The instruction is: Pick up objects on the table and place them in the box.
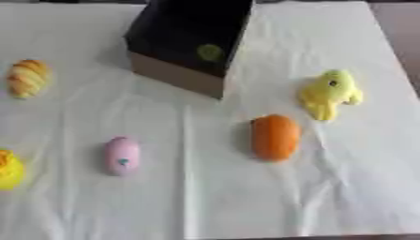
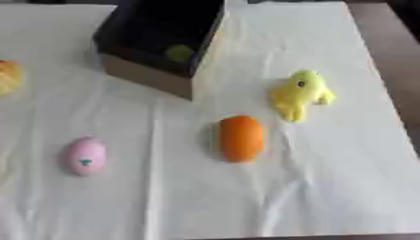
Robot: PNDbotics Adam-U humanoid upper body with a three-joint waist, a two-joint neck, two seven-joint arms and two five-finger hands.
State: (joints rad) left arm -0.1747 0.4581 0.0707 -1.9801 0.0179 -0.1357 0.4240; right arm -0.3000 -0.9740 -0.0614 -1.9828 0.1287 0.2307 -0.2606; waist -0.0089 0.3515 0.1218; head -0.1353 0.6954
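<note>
Box (image 1: 187, 42): dark, open, near the far edge of the tabletop (image 1: 213, 201); a small yellow-green thing (image 1: 210, 52) lies inside.
Orange toy (image 1: 275, 137): in the middle, in front of the box.
Yellow duck (image 1: 330, 93): toward the right edge.
Pink egg (image 1: 122, 155): left of the orange toy, well apart.
Striped bun (image 1: 29, 78): by the left edge.
Yellow toy (image 1: 10, 169): at the left edge, partly cut off.
Hands: none show, so cannot tell.

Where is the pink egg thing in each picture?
Left eye view: the pink egg lies lower left of middle, on the white cloth.
Right eye view: the same egg sits nearer the left edge, at the same height.
Shared landmark: the orange oval lies to its right in both views, with the black box up behind them.
</note>
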